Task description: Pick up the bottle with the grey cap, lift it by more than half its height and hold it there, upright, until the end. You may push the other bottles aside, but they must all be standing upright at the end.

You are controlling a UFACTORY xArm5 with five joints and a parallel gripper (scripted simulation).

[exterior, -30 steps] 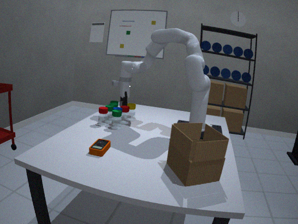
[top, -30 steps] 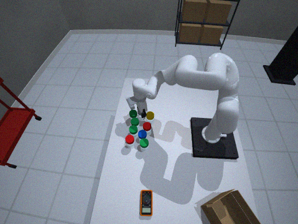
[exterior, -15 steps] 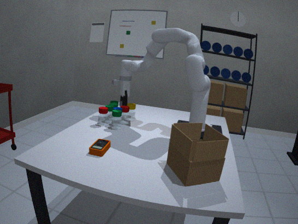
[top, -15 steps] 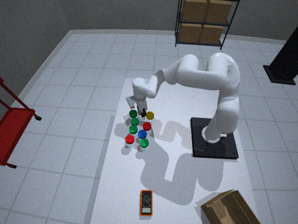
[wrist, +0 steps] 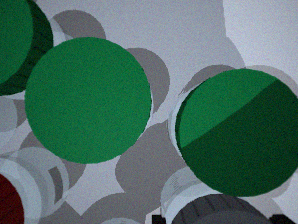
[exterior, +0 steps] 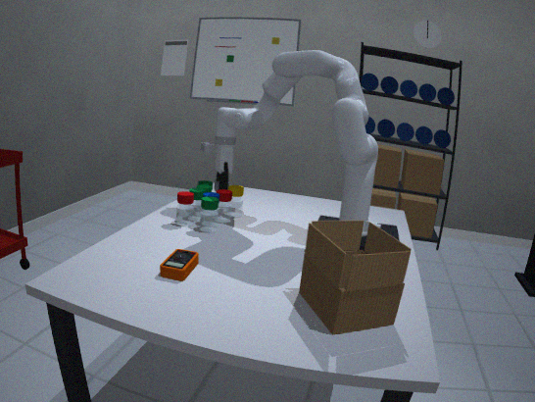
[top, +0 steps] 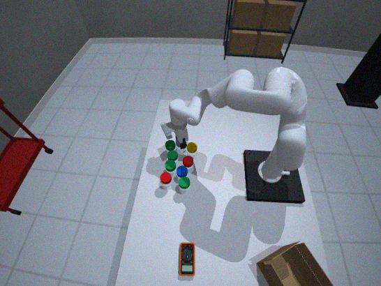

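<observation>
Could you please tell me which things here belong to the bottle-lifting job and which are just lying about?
Job: gripper, shut on the grey-capped bottle; neighbouring bottles capped green, yellow, red, blue.

Lying about: orange multimeter, cardboard box, red cart, shelf rack.

Clear bottle with grey cap [wrist: 220, 212], upright on the white table, at the far end of the bottle cluster between a green-capped bottle [top: 169, 144] and a yellow-capped one [top: 192, 147]. Largely hidden under the gripper [top: 182, 142], clamped between its fingers
</observation>
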